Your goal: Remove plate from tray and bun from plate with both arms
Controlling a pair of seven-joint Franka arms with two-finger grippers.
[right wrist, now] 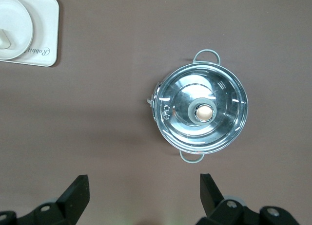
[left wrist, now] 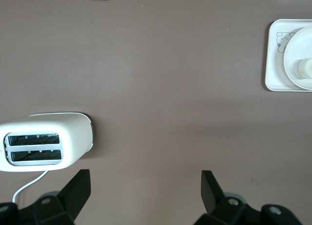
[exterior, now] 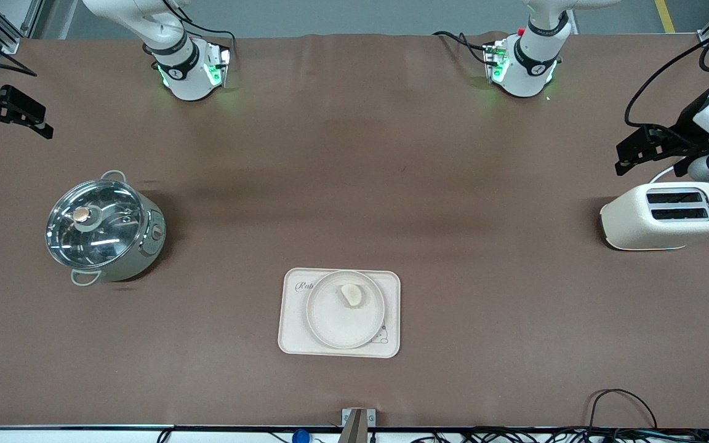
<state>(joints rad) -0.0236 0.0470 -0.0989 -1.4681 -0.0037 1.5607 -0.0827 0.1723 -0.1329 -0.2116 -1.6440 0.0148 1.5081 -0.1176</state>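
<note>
Both end effectors wide, empty, high above the bench.
Rigid, slick plate (exterior: 345,309) suits a rim grip off the tray (exterior: 290,320); soft, light bun (exterior: 352,295) needs gentle pinching. Left end effector (left wrist: 145,186) hangs beside the toaster (left wrist: 44,142), right end effector (right wrist: 144,188) near the lidded pot (right wrist: 201,112).

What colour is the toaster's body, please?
Cream-white toaster, with dark slots on top; it shows best in the front view.

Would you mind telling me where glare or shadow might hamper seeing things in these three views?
Front view: bright reflections streak the pot's glass lid, green light glows at both arm bases, soft dark bands cross the table. Right wrist view: the lid mirrors the ceiling. Left wrist view: even light; the toaster casts a thin shadow, and the bun looks pale against the plate.
</note>
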